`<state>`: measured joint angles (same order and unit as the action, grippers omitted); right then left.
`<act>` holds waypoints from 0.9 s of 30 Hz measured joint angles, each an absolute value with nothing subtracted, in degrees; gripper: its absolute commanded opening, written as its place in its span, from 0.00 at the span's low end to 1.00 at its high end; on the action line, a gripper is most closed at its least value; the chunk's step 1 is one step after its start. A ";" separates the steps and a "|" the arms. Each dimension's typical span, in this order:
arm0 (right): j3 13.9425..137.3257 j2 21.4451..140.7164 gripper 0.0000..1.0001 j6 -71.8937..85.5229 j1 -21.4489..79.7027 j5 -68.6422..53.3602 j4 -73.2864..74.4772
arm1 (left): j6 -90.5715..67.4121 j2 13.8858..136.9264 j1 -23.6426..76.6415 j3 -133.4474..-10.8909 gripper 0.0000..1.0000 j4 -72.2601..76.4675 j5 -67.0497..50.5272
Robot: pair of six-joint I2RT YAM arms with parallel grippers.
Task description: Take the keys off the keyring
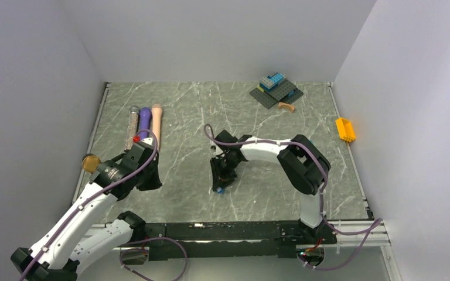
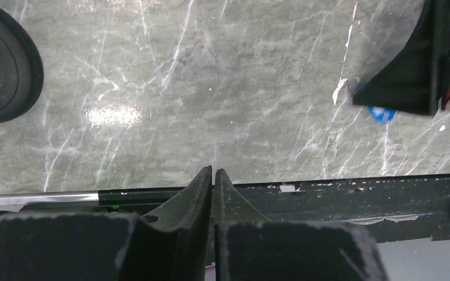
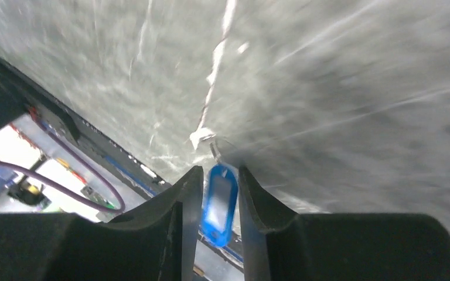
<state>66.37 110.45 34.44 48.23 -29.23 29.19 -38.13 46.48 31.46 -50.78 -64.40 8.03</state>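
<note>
Pinched between the two black fingers (image 3: 188, 196) of the right gripper (image 3: 220, 170): a tiny blue oval plastic key tag (image 3: 219, 205) with a pale middle patch, jaws parted only by its width and pressing on both its edges. At the key tag's far tip, just past the fingertips, a small silvery metal ring (image 3: 214, 151), blurred, against the grey-green marbled table top (image 1: 176, 111). From above, placed near the table's middle and a little toward the near edge, blue peeping out below the black gripper.

Right arm folded at the elbow, reaching leftward from its base, wrist pointed down. Left gripper (image 2: 212, 171) pressed fully together, tip against tip, holding nothing, poised over the near-left part of the table by the black rail (image 2: 328, 190) along the near edge.

By the right wall, well apart from both grippers, an open yellow plastic tray (image 1: 345, 129), contents too small to tell. At the far edge, a dark grey brick baseplate (image 1: 269, 98) carrying blue toy bricks (image 1: 272, 81), a tan curved piece (image 1: 287, 106) just beside it. On the left, three slim tubes side by side: clear (image 1: 132, 124), purple (image 1: 145, 120), peach (image 1: 157, 120). Nearer the left edge, a round brass-coloured disc (image 1: 90, 162).

Open marbled surface between the two grippers and from the right arm out to the right wall.
</note>
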 measured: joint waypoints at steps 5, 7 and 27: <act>72.05 113.08 0.33 32.05 42.52 -25.71 32.23 | -38.57 45.47 31.46 -50.78 0.11 -65.63 8.05; 75.88 115.07 0.33 30.81 40.69 -24.01 33.71 | -38.59 45.45 31.46 -50.78 0.11 -66.02 8.08; 83.33 98.26 0.83 22.02 32.84 -12.49 46.06 | -38.52 42.41 31.46 -48.56 0.42 -65.36 7.79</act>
